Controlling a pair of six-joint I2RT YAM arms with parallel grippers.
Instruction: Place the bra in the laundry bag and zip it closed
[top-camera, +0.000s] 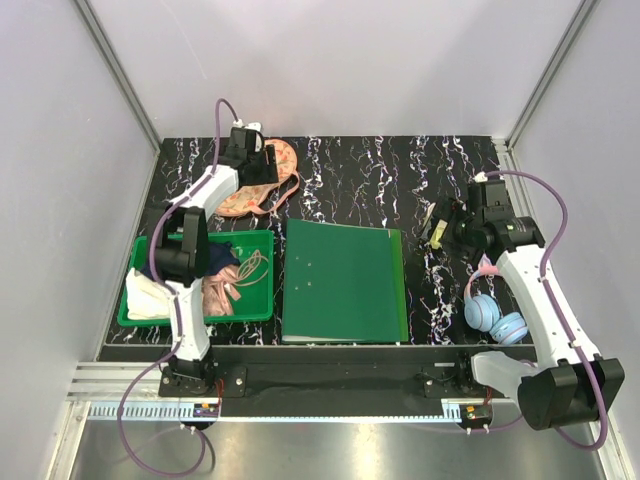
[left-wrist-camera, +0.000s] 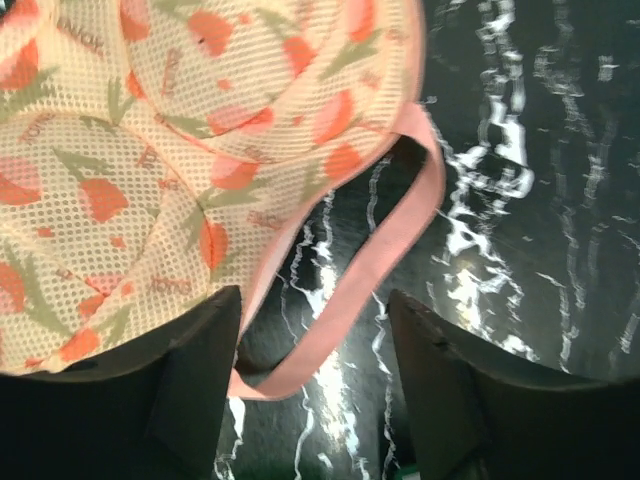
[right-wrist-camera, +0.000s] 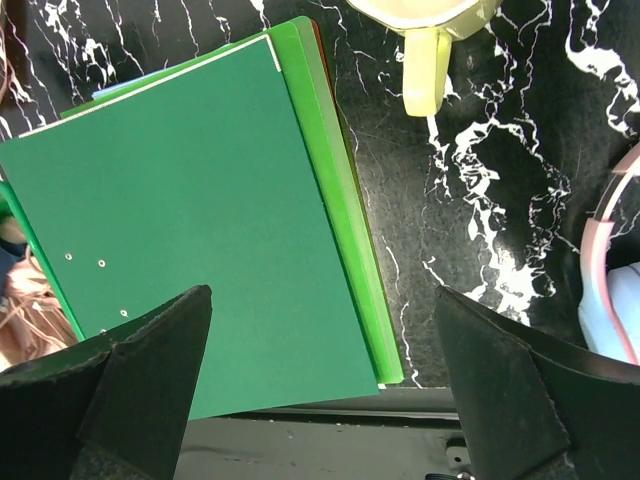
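The laundry bag (top-camera: 283, 165) lies at the back left of the table, peach mesh with red and green motifs. In the left wrist view its mesh (left-wrist-camera: 150, 150) fills the upper left and its pink rim band (left-wrist-camera: 375, 265) loops down between my fingers. My left gripper (top-camera: 262, 168) (left-wrist-camera: 312, 375) is open over the bag's edge and grips nothing. The pale pink bra (top-camera: 222, 297) lies in the green bin (top-camera: 262, 310), its thin straps spread beside it; a bit shows in the right wrist view (right-wrist-camera: 22, 310). My right gripper (top-camera: 442, 222) (right-wrist-camera: 325, 350) is open and empty, right of centre.
A green folder (top-camera: 345, 280) (right-wrist-camera: 190, 220) lies in the middle front. The bin also holds a white cloth (top-camera: 150, 297) and a dark blue cloth (top-camera: 222, 255). A pale yellow object (top-camera: 438, 232) (right-wrist-camera: 425, 50) lies by my right gripper. Blue and pink headphones (top-camera: 495, 312) (right-wrist-camera: 612, 300) lie front right.
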